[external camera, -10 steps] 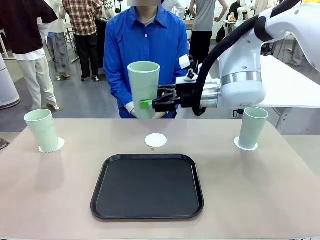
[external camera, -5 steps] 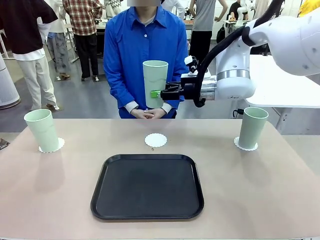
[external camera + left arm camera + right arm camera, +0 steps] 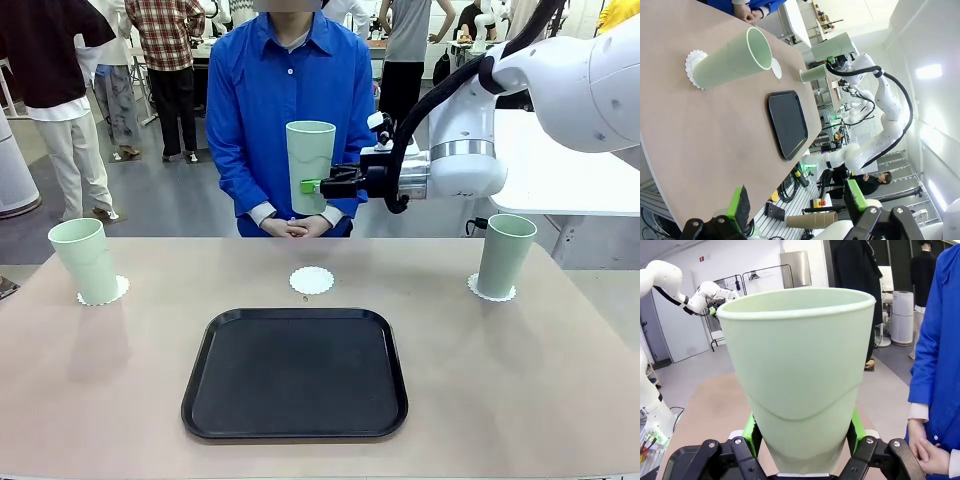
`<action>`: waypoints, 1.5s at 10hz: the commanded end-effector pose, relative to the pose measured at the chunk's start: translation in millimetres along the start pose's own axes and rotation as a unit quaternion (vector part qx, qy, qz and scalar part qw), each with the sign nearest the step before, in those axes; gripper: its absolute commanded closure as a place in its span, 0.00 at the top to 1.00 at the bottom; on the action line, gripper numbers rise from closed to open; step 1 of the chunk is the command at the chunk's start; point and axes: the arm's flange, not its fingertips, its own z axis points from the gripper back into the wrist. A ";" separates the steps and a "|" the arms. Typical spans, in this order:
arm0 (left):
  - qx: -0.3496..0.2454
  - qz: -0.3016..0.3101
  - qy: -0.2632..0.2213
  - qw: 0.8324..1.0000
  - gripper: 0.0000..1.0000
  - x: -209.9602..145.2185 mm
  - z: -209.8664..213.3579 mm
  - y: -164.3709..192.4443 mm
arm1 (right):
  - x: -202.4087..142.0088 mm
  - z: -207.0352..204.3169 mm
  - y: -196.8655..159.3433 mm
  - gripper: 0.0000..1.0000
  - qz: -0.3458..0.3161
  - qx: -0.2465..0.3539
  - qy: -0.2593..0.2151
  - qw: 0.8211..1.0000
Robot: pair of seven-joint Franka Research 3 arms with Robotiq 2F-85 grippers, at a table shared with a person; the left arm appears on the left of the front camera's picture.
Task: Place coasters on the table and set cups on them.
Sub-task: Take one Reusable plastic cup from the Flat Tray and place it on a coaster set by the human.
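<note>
The right claw (image 3: 313, 187) grips a tall, tapered, pale mint-green cup (image 3: 311, 167) upright in the air above the bare middle doily (image 3: 312, 280) on the worktop (image 3: 520, 370). The left claw (image 3: 795, 206) stands open.

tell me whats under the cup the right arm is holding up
Air. The cup, clamped in the right gripper, hangs above the far middle of the table, roughly over a bare coaster. Its base is hidden in the right wrist view.
</note>
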 end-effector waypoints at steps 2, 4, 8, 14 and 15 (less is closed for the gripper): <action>-0.002 -0.003 0.002 1.000 1.00 -2.3 1.0 -1.9 | -14.4 2.4 -21.6 0.82 0.017 0.058 0.000 0.998; -0.002 -0.003 0.002 1.000 1.00 -2.3 1.0 -1.9 | -33.7 0.9 -39.7 0.82 0.017 0.082 -0.005 0.996; -0.002 -0.003 0.002 1.000 1.00 -2.3 1.0 -1.9 | -68.4 -12.7 -63.8 0.82 0.013 0.118 0.000 0.993; -0.002 -0.003 0.002 1.000 1.00 -2.3 1.0 -1.9 | -90.6 -21.1 -82.9 0.82 0.009 0.158 0.006 0.987; -0.002 -0.003 0.002 1.000 1.00 -2.3 1.0 -1.9 | -91.2 -21.2 -84.1 0.82 0.005 0.162 0.007 0.987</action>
